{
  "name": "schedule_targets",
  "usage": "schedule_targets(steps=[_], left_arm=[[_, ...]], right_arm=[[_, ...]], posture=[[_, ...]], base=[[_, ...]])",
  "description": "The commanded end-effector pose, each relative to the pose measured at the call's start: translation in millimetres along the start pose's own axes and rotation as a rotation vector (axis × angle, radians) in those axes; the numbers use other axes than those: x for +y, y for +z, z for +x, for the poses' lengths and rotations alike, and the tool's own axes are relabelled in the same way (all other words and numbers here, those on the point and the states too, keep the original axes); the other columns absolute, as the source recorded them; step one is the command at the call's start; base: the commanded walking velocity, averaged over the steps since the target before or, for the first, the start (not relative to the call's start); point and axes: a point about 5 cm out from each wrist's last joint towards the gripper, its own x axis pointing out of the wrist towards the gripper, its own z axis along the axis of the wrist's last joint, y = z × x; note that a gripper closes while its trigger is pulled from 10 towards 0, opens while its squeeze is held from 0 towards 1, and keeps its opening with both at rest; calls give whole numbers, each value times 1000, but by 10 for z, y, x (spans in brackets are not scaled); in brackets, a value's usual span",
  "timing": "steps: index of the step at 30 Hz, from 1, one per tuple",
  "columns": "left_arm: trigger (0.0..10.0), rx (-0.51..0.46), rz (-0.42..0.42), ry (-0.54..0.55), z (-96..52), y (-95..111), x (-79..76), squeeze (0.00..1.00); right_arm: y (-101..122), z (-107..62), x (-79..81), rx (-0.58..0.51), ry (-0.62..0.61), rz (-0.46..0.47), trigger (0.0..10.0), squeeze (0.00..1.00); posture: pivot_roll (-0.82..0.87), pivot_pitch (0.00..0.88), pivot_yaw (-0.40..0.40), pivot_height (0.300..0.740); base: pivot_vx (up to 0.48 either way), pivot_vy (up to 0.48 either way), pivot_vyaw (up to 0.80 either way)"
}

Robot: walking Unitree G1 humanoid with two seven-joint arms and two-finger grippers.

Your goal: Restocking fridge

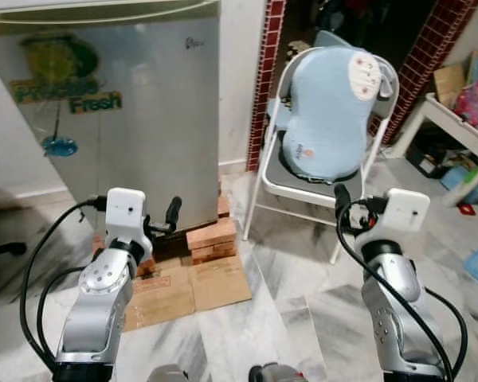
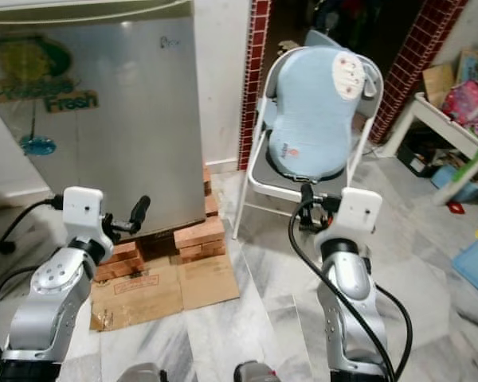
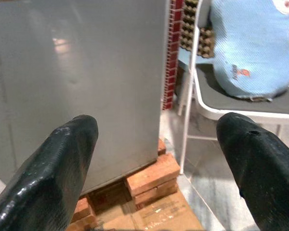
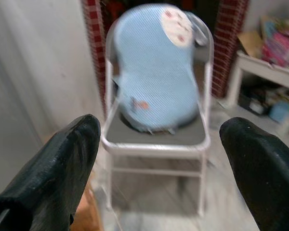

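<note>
Left end effector [image 3: 154, 163]: I see fingers spread, empty, facing fridge [image 1: 119, 119].
Right end effector [image 4: 159, 163]: spread, empty, facing chair [image 1: 303, 179].

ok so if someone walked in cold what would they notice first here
Probably the silver fridge on the robot's left, door shut, propped on red bricks with flattened cardboard on the marble floor before it. Beside it, on the right, a white folding chair carries a big pale blue cushion. Both grippers, left and right, are raised with fingers spread, holding nothing.
</note>
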Motion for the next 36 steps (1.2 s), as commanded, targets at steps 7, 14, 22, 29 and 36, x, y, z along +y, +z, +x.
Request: schedule_targets(steps=[7, 14, 22, 29, 36], left_arm=[[10000, -26, 19, -39, 21, 104, -59, 0], [10000, -33, 33, -41, 18, 110, -50, 0], [10000, -44, 40, -51, 43, 126, -68, 0], [10000, -53, 55, -129, 1, 101, -135, 0], [10000, -67, 42, -179, -1, 110, -175, 0]], right_arm=[[77, 10, 16, -30, -14, 6, 10000, 0], [74, 29, 10, -24, -11, 9, 10000, 0], [83, 50, -3, -25, -25, 12, 10000, 0], [109, 76, 0, -39, -42, 27, 10000, 0], [165, 118, 3, -71, -70, 31, 10000, 0]], posture=[[68, 0, -12, 740], [69, 0, -14, 740], [65, 0, -16, 740], [65, 0, -13, 740], [64, 0, -13, 740]], base=[[0, 351, -795], [0, 100, -793], [0, 0, -791], [0, 0, -791], [0, 0, -795]])
